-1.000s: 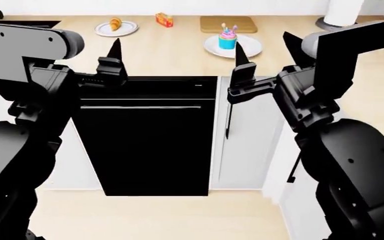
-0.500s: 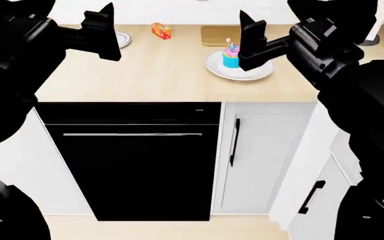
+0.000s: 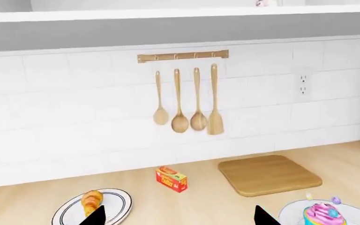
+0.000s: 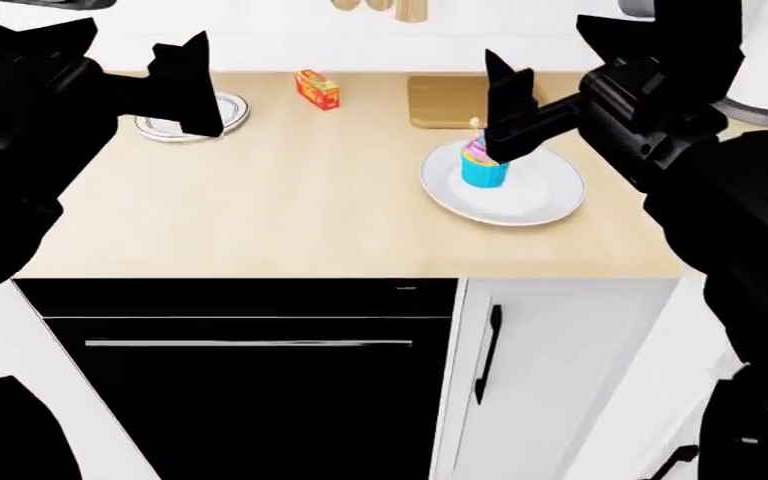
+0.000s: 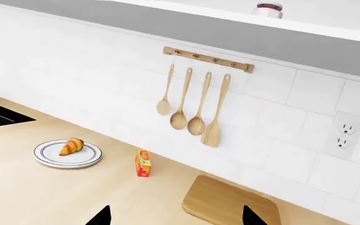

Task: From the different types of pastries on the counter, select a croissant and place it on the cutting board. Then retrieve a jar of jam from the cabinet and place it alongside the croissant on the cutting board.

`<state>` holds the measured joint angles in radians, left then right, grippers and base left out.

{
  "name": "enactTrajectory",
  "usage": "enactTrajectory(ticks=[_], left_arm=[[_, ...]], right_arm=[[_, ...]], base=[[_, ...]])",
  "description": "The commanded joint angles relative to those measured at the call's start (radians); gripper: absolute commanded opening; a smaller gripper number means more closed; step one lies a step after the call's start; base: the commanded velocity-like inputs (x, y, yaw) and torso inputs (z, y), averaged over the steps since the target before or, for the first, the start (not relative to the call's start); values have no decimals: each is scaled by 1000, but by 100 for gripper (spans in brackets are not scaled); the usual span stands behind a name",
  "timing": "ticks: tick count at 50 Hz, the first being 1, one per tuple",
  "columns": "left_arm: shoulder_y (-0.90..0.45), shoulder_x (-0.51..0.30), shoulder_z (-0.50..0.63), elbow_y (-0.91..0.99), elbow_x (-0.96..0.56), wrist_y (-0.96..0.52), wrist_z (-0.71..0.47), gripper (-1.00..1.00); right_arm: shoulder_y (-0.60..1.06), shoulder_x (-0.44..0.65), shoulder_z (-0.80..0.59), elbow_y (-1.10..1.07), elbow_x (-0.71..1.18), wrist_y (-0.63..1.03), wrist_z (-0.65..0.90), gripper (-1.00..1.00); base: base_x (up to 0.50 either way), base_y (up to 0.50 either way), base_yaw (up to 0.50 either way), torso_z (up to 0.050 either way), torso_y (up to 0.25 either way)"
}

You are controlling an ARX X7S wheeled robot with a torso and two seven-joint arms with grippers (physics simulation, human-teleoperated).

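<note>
Since a second ago my head has come closer over the counter point(image 4: 291, 200), and both my arms have stayed up above the worktop.

Head view: my left gripper point(image 4: 187, 85) hangs over the blue-rimmed plate point(image 4: 231, 105) at the far left, hiding the croissant. My right gripper point(image 4: 507, 100) partly hides the cupcake point(image 4: 482, 168) on its white plate point(image 4: 544, 195). The cutting board point(image 4: 438, 100) lies bare against the wall, with the red and yellow box point(image 4: 316, 89) left of it. I cannot tell here how either pair of jaws stands.

Left wrist view: my dark fingertips point(image 3: 95, 216) stand well apart, so that claw is spread, with the croissant point(image 3: 92, 201) behind the left one on its plate.

Right wrist view: my fingertips point(image 5: 101, 216) are likewise wide apart, holding nothing. The jar of jam point(image 5: 268, 9) sits on the shelf above the wooden spoons point(image 5: 192, 105).
</note>
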<state>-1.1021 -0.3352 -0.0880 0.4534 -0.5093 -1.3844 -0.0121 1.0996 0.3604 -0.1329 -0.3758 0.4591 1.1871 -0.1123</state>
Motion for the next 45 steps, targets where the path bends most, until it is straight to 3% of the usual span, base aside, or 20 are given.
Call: enactTrajectory(ticks=[1,24,45], left_arm=[[3,-13,-12,0,-1,4,-6,100],[-28,0,-12,18,-27,-25,-24,100],[-36,-3,1,16,-43,-24,-30,100]], right_arm=[[-8,15,-22,-14,0,-13,-4,100],[28,8,-15,-26,18,3,6,100],[52,12,-16,-28,33,30,12,100]], base=[[359,488,0,0,0],[338,482,0,0,1],[377,189,0,0,1]])
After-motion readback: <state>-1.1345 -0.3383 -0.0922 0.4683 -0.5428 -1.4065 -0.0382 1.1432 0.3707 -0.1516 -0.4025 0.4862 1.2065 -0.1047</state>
